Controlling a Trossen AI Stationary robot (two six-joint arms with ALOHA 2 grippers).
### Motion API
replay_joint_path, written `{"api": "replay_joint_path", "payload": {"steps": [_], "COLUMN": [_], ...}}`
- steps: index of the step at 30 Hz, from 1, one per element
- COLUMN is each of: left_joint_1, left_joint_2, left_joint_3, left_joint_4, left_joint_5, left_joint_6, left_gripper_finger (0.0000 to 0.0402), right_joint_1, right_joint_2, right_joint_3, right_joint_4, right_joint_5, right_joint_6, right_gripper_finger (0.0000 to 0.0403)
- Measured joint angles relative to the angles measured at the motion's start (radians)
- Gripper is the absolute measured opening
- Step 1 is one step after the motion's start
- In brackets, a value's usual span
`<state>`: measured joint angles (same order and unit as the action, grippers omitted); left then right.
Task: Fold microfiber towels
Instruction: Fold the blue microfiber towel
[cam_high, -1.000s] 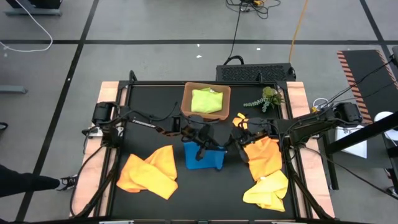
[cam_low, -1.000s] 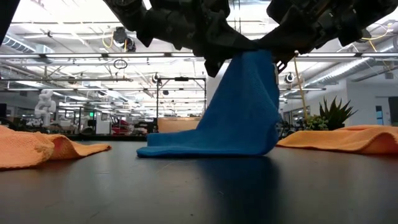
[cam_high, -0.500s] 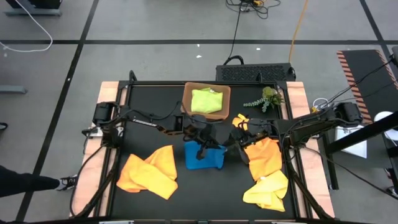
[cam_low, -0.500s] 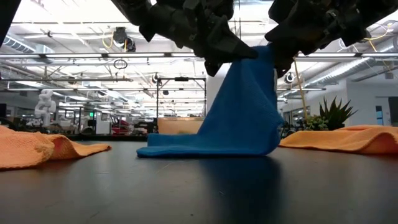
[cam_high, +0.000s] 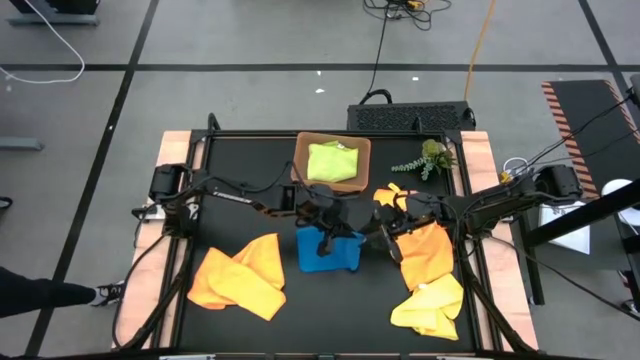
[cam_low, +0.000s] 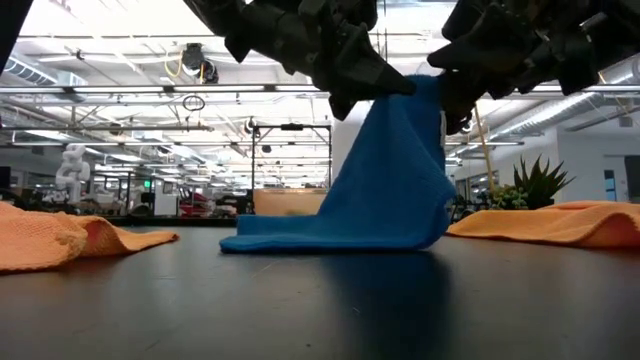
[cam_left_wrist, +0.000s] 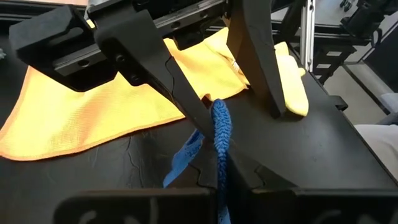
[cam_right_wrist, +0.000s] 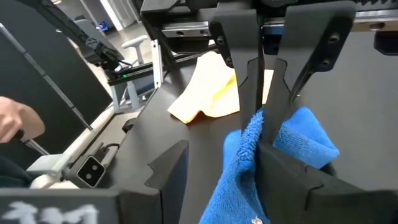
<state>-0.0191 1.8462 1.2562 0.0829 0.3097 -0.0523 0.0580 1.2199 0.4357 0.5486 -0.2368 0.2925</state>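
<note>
Low view shows a soft blue microfiber towel (cam_low: 385, 190) hanging limp, its raised edge pinched by the left gripper (cam_low: 385, 88). Right gripper (cam_low: 450, 100) stands parted beside it. Light and floppy, it seems best held at corners.

Blue towel (cam_high: 329, 251), orange towels (cam_high: 238, 275), yellow towel (cam_high: 432, 304), lime green towel (cam_high: 333, 161) in brown tray (cam_high: 301, 150), black table (cam_high: 230, 205)

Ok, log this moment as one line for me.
phase: folding blue microfiber towel | left gripper: shut, pinching raised towel edge | right gripper: open beside the same edge | folded lime green towel: in shallow brown tray
</note>
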Motion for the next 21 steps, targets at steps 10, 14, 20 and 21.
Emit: {"api": "replay_joint_path", "payload": {"steps": [10,14,20,21], "left_joint_1": [-0.012,-0.027,-0.049,-0.056], "left_joint_2": [-0.009,-0.004,-0.018,-0.018], "left_joint_3": [0.008,-0.004,0.000,-0.001], "left_joint_4": [-0.055,-0.147,-0.169,-0.176], "left_joint_5": [0.006,0.042,0.020,0.015], "left_joint_6": [-0.022,-0.017,0.004,0.005], "left_gripper_finger": [0.0005,0.0020,0.0008,0.0010], "right_joint_1": [-0.003,-0.006,-0.005,-0.005], "right_joint_2": [-0.046,-0.065,-0.068,-0.065], "right_joint_3": [0.025,0.026,0.025,0.026], "right_joint_4": [-0.005,-0.048,-0.134,-0.145], "right_joint_5": [-0.056,-0.042,0.006,0.009], "right_joint_6": [-0.016,-0.015,-0.013,-0.013], "right_gripper_finger": [0.0173,0.0173,0.0173,0.0173]}}
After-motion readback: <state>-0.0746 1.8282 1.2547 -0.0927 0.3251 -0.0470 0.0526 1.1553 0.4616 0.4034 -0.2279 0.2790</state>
